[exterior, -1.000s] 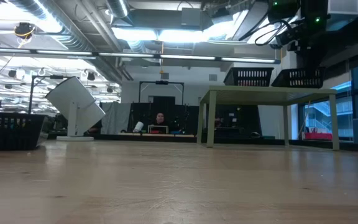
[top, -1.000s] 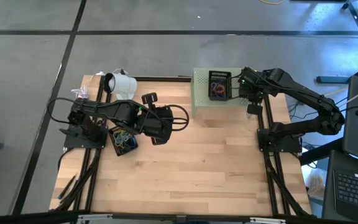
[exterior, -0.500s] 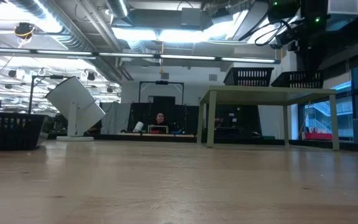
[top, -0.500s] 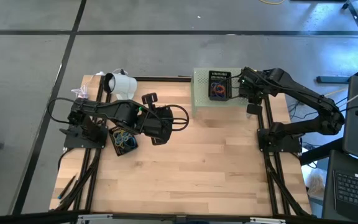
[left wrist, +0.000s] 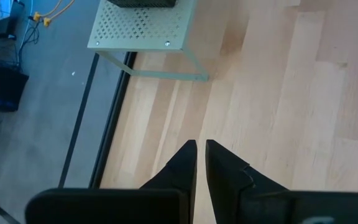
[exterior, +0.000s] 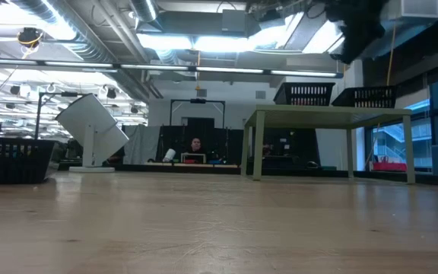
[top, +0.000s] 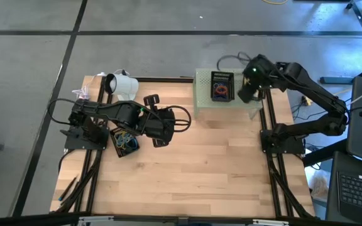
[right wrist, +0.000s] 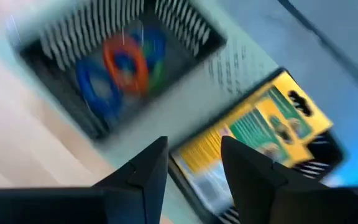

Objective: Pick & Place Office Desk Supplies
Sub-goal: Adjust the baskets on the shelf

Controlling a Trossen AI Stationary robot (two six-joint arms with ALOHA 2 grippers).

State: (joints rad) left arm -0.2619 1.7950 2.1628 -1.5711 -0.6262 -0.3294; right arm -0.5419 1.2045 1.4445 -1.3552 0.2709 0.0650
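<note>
Right claw (right wrist: 191,163) above the pale green stand (top: 205,100) — fingers apart, empty.
Below: black tray (right wrist: 120,68) with rubber bands (right wrist: 126,62), yellow packet (right wrist: 260,134) beside; left claw (left wrist: 199,163) nearly together over the counter (left wrist: 291,112).

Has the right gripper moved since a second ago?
Yes. In the high view the right gripper has swung from beside the black basket on the pale green stand, toward the table's far edge; its fingers are open.

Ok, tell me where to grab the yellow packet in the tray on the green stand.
Grip the yellow packet by a long edge, coming from above. It lies flat in its black tray on the green stand, so only edges offer the fingers purchase. The right gripper, open, is already over it.
</note>
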